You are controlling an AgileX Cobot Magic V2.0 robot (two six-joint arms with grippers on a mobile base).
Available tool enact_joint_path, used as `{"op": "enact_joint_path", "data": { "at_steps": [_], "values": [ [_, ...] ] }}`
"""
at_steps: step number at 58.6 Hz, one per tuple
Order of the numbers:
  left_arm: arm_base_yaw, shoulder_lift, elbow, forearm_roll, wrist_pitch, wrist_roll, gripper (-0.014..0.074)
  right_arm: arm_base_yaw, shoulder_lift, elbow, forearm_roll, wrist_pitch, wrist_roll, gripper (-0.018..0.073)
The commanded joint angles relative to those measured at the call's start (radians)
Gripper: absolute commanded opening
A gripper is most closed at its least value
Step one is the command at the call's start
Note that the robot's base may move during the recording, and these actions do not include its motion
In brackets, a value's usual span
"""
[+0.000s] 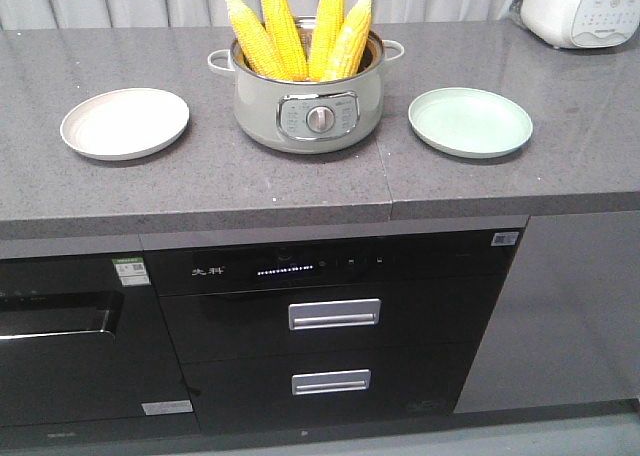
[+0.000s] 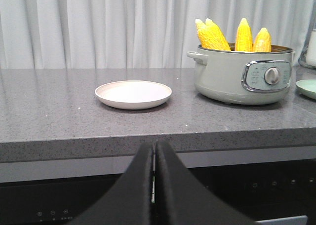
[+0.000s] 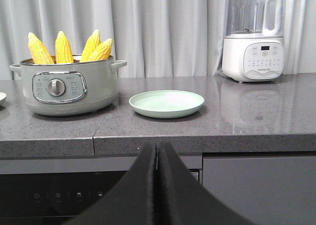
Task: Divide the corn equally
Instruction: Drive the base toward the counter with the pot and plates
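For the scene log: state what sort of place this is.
Most likely a kitchen: a grey stone countertop over built-in drawer appliances, an electric pot holding corn cobs, and a blender-style machine.

The countertop [image 1: 300,176] looks like grey speckled stone, smooth with a dull sheen. The pot [image 1: 262,116] has a glossy pale green body, with a shiny metal frame around its panel and a metal knob [image 1: 320,118]. The corn [image 1: 283,26] is bumpy with kernels and slightly glossy. The pale plate [image 1: 125,123] and the mint plate [image 1: 470,121] are smooth and matt. The drawer fronts [image 1: 240,326] are glossy black, with brushed metal handles [image 1: 334,314]. The curtain [image 2: 98,27] is white pleated cloth. The blender [image 3: 253,57] is glossy white plastic under a clear jug. The left gripper [image 2: 154,148] and the right gripper [image 3: 157,147] are matt black.
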Motion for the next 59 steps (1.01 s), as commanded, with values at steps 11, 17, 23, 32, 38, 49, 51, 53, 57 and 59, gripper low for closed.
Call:
{"op": "enact_joint_path", "data": {
  "at_steps": [11, 17, 23, 32, 38, 49, 51, 53, 57, 59],
  "values": [
    [0.003, 0.015, -0.022, 0.0, -0.07, -0.005, -0.0006, -0.005, -0.006, 0.016, -0.01, -0.083, -0.009, -0.0002],
    [0.003, 0.015, -0.022, 0.0, -0.07, -0.005, -0.0006, -0.005, -0.006, 0.016, -0.01, -0.083, -0.009, -0.0002],
    [0.003, 0.015, -0.022, 0.0, -0.07, -0.005, -0.0006, -0.005, -0.006, 0.016, -0.01, -0.083, -0.009, -0.0002],
    [0.003, 0.015, -0.022, 0.0, -0.07, -0.005, -0.0006, -0.005, -0.006, 0.016, -0.01, -0.083, -0.009, -0.0002],
    [0.003, 0.015, -0.022, 0.0, -0.07, -0.005, -0.0006, -0.005, -0.006, 0.016, -0.01, -0.083, -0.009, -0.0002],
    [0.003, 0.015, -0.022, 0.0, -0.07, -0.005, -0.0006, -0.005, -0.006, 0.016, -0.01, -0.083, -0.009, -0.0002],
    [0.003, 0.015, -0.022, 0.0, -0.07, -0.005, -0.0006, -0.005, -0.006, 0.016, -0.01, -0.083, -0.009, -0.0002],
    [0.003, 0.015, -0.022, 0.0, -0.07, -0.005, -0.0006, -0.005, -0.006, 0.016, -0.01, -0.083, -0.009, -0.0002],
    [0.003, 0.015, -0.022, 0.0, -0.07, -0.005, -0.0006, -0.005, -0.006, 0.016, -0.01, -0.083, -0.009, -0.0002],
    [0.003, 0.015, -0.022, 0.0, -0.07, -0.005, -0.0006, -0.005, -0.006, 0.016, -0.01, -0.083, -0.009, -0.0002]
  ]
}}
